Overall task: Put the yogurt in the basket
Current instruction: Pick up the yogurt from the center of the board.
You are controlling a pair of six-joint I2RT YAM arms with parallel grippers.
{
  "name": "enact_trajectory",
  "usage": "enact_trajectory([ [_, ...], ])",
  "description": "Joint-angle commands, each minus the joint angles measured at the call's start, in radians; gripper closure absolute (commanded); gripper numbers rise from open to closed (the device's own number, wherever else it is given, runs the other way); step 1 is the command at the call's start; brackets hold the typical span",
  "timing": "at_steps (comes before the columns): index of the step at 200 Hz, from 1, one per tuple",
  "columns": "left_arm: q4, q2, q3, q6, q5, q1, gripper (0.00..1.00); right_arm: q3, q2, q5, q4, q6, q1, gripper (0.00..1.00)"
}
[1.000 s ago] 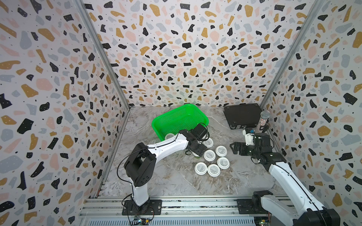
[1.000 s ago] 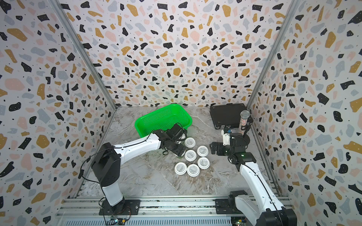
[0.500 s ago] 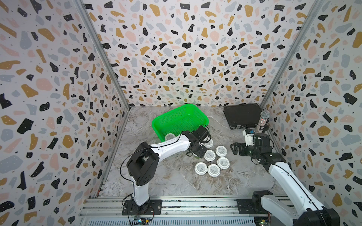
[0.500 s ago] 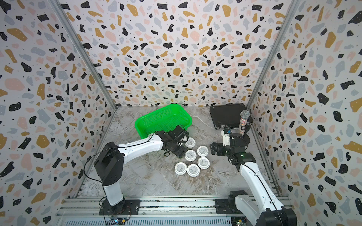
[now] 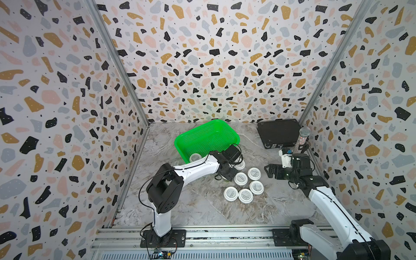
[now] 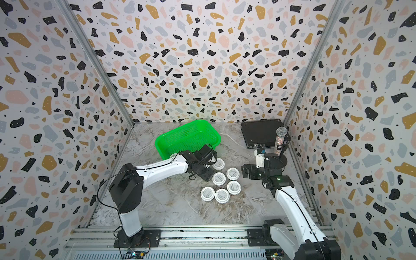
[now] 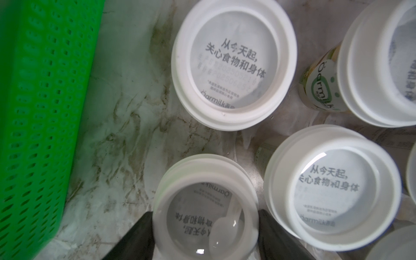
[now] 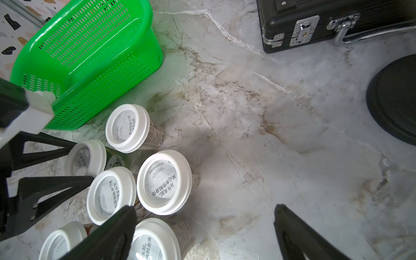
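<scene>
The green basket (image 5: 227, 131) (image 6: 208, 132) stands at the back, with one yogurt cup (image 5: 195, 157) in its near corner. Several white-lidded yogurt cups (image 5: 240, 179) (image 6: 219, 178) stand clustered on the marble table in front of it. My left gripper (image 5: 228, 175) (image 7: 204, 225) is lowered over the cluster's basket-side cup (image 7: 204, 213). Its black fingers (image 7: 139, 234) press against both sides of that lid, so it is shut on the cup, which still stands on the table. My right gripper (image 5: 271, 171) (image 8: 204, 209) hangs open over bare table, right of the cups.
A flat black case (image 5: 279, 135) lies at the back right. A glittery microphone (image 5: 302, 139) stands on a round black base (image 8: 396, 99) behind my right wrist. Patterned walls enclose three sides. The basket wall (image 7: 33, 112) is close beside the gripped cup.
My left gripper's jaws have drawn in around the yogurt cup, and the left wrist has shifted slightly over it. The right arm has not moved.
</scene>
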Motion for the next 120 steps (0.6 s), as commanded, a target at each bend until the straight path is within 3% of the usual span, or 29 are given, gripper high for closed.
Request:
enact_trajectory([
  [1,-0.015,-0.013,0.027,0.006,-0.039,-0.005,0.31,-0.001,-0.017,0.007,-0.011,0.000,0.005,0.00],
  [63,-0.001,-0.155,0.005,0.016,-0.085,0.002,0.29,-0.001,-0.015,0.007,-0.011,0.001,0.005,0.00],
  [120,0.038,-0.283,0.013,0.000,-0.158,0.079,0.28,-0.001,-0.015,0.007,-0.010,0.000,0.005,0.00],
])
